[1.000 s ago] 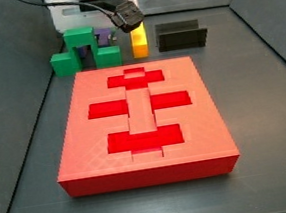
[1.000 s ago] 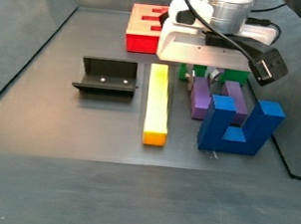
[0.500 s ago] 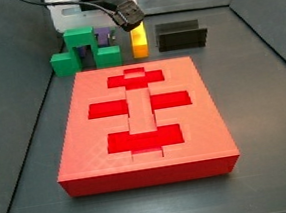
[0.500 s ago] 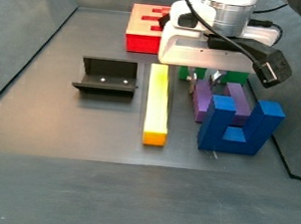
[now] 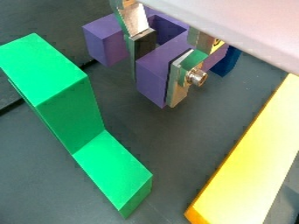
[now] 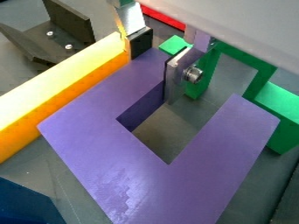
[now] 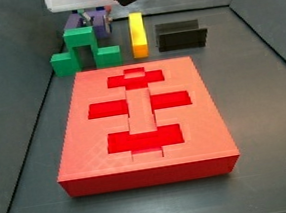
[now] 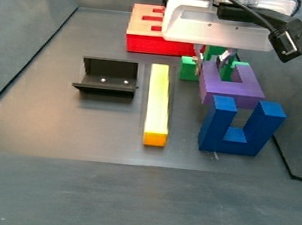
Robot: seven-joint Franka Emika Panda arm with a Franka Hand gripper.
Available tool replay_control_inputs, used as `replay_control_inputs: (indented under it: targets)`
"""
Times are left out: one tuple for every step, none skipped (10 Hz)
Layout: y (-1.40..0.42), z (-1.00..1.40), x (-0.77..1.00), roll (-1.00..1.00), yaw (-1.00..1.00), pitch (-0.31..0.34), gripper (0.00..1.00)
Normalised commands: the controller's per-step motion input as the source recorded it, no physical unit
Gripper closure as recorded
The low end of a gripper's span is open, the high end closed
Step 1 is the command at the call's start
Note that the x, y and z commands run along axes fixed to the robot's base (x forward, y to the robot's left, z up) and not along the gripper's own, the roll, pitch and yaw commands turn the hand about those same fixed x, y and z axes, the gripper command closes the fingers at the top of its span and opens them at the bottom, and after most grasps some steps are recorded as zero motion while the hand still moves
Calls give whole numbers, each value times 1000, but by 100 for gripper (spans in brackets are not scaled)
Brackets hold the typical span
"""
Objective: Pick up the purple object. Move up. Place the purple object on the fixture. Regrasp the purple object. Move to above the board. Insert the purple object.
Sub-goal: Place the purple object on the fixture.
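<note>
Presently, in both wrist views you have the gripper (image 6: 165, 54) clenched on one prong of the purple object (image 6: 187, 140), a silver finger (image 5: 184, 77) flat on the prong's outer face; green block (image 5: 70, 118) and yellow bar (image 6: 65, 80) lie beside; in a side view the purple object (image 8: 230, 84) appears lifted, above the blue block (image 8: 238, 127); in a side view the fixture (image 7: 180, 34) stands beyond the board (image 7: 141, 119); raise it straight, level, clear of neighbours before you traverse to the fixture.
</note>
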Motion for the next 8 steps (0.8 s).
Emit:
replay_control_inputs:
  targets:
    - [0,277,437,-200,0,11,100]
    - [0,949,897,-217,-29,351,100]
    - [-20,989,931,-137,-29,346,100]
    - [-26,937,954,-109,-26,326,100]
    - [-31,886,989,-89,-17,300,100]
    - [-131,717,1000,-51,0,254,100]
    - [-206,560,1000,-94,0,169,100]
    - [-214,394,1000,-100,0,120,100]
